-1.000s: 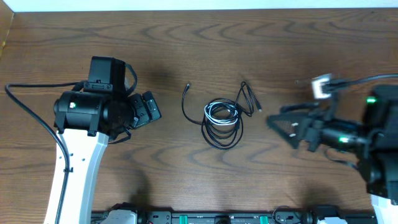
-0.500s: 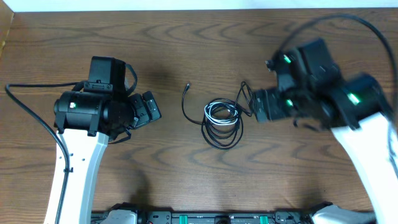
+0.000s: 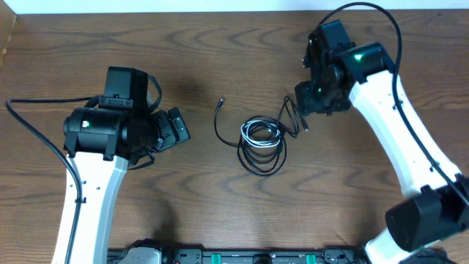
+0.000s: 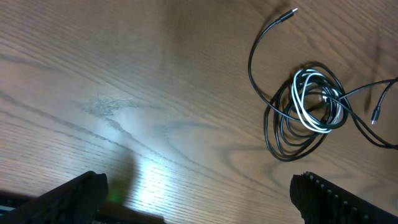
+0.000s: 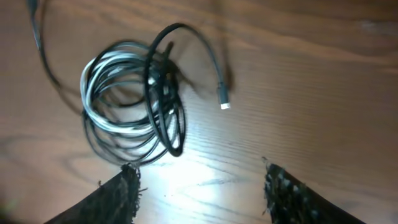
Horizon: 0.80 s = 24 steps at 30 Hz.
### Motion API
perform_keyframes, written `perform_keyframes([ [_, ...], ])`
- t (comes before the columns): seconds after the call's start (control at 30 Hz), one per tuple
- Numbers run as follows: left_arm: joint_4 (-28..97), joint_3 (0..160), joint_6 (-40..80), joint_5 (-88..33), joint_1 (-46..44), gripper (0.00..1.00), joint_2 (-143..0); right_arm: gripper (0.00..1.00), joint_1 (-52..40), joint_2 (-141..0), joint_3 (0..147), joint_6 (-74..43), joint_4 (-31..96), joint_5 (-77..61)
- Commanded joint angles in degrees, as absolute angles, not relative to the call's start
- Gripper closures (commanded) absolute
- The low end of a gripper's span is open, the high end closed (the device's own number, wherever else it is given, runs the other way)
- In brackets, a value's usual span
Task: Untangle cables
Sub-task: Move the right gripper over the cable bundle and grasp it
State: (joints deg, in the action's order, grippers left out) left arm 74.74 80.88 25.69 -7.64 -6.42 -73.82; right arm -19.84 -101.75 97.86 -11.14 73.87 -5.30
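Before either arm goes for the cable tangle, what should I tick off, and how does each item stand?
1. Left end effector open and empty: ok.
2. Right end effector open, nothing between its fingers: ok.
3. Cable bundle lying on the table, held by neither arm: ok.
4. Loose plug end in plain view ahead of the right end effector: ok.
5. White cable free of the black loops: not ok, coiled among them.
6. Which black loop lies on top: cannot tell.

One white cable (image 4: 297, 102), black cables (image 3: 259, 169) of unclear number, two robot arms (image 3: 94, 170)
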Motion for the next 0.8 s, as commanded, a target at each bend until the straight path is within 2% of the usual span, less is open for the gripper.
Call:
perform_keyframes([
  [0.0,75.0,81.2,26.0,-8.1,-6.1,0.02,-73.8,0.34,-18.3,-103.6,98.5,-3.3,73.9,-17.8],
  [0.1,75.0,81.2,26.0,-8.1,-6.1,0.02,-73.8,0.37,-18.2,-105.2,98.5,-3.3,73.4,-17.2],
  [0.2,75.0,81.2,26.0,-8.1,-6.1,0.02,-73.8,0.53,-18.2,-106.2,98.4,-3.4,72.4,-15.1],
  [0.23,75.0,81.2,26.0,-8.1,-6.1,0.02,-73.8,0.55,-18.2,-106.6,98.4,-4.0,71.9,-14.1],
  [0.3,75.0,81.2,26.0,-8.1,-6.1,0.02,-73.8,0.54,-18.1,-106.9,98.4,-5.8,70.6,-12.4],
  [0.4,75.0,81.2,26.0,-8.1,-6.1,0.02,-73.8,0.48,-17.8,-107.0,98.4,-6.5,69.1,-12.4],
  [0.57,75.0,81.2,26.0,-8.1,-6.1,0.02,-73.8,0.48,-18.4,-107.0,97.2,-7.9,68.9,-12.6],
  [0.77,75.0,81.2,26.0,-8.2,-6.1,0.02,-73.8,0.58,-19.2,-107.0,92.0,-9.3,64.6,-11.9],
])
